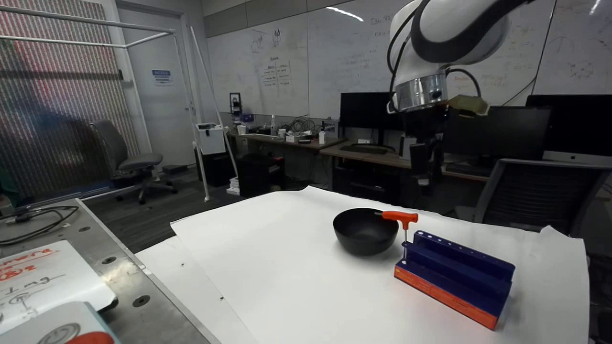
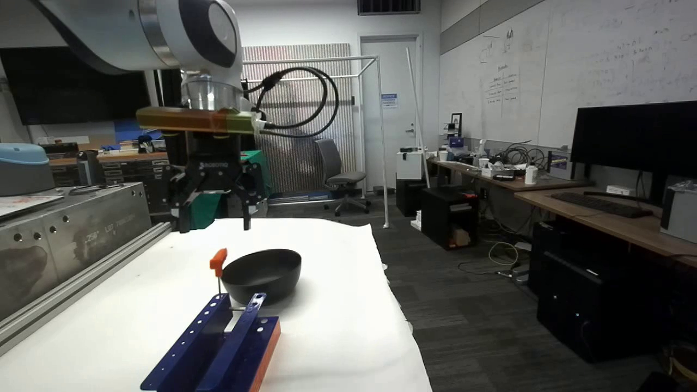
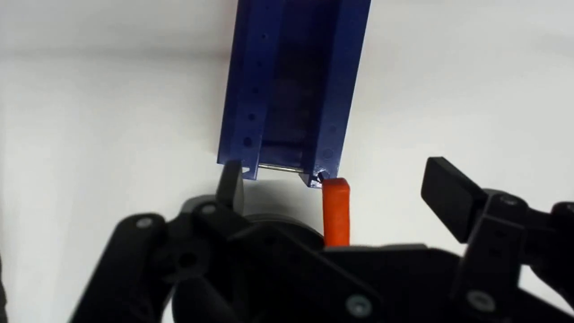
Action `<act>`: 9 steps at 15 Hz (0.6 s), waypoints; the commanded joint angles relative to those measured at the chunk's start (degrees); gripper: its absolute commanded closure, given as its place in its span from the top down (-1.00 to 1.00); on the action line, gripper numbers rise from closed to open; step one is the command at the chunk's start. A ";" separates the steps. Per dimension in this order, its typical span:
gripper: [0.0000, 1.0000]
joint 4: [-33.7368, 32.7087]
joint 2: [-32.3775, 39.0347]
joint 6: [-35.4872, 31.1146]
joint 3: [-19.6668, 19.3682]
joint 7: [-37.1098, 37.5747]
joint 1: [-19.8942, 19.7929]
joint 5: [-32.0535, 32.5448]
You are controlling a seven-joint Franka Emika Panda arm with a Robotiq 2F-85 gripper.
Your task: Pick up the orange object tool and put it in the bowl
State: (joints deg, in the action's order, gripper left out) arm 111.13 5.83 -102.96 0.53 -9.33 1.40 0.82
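The orange tool (image 1: 400, 217) has a T-shaped handle on a thin metal shaft. It stands upright in an end hole of the blue ridged block (image 1: 454, 277); it also shows in an exterior view (image 2: 218, 263). The black bowl (image 1: 364, 236) stands beside the block's tool end, also in an exterior view (image 2: 264, 277). My gripper (image 2: 215, 222) is open and empty, raised above the tool and apart from it. In the wrist view the orange handle (image 3: 336, 215) appears between the spread fingers (image 3: 339, 193). There, the fingers hide most of the bowl (image 3: 284, 223) and part of the handle.
The white sheet (image 1: 267, 267) covers the table under the block and bowl. A metal-edged bench (image 2: 71, 234) runs alongside it. The blue block (image 3: 296, 89) extends away from the tool in the wrist view. A chair (image 1: 540, 196) stands behind the table.
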 commanded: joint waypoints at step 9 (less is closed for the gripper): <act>1.00 -4.97 9.49 -5.23 1.87 -1.11 -0.15 -1.23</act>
State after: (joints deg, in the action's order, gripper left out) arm 107.20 14.17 -106.14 2.05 -9.37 1.79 0.78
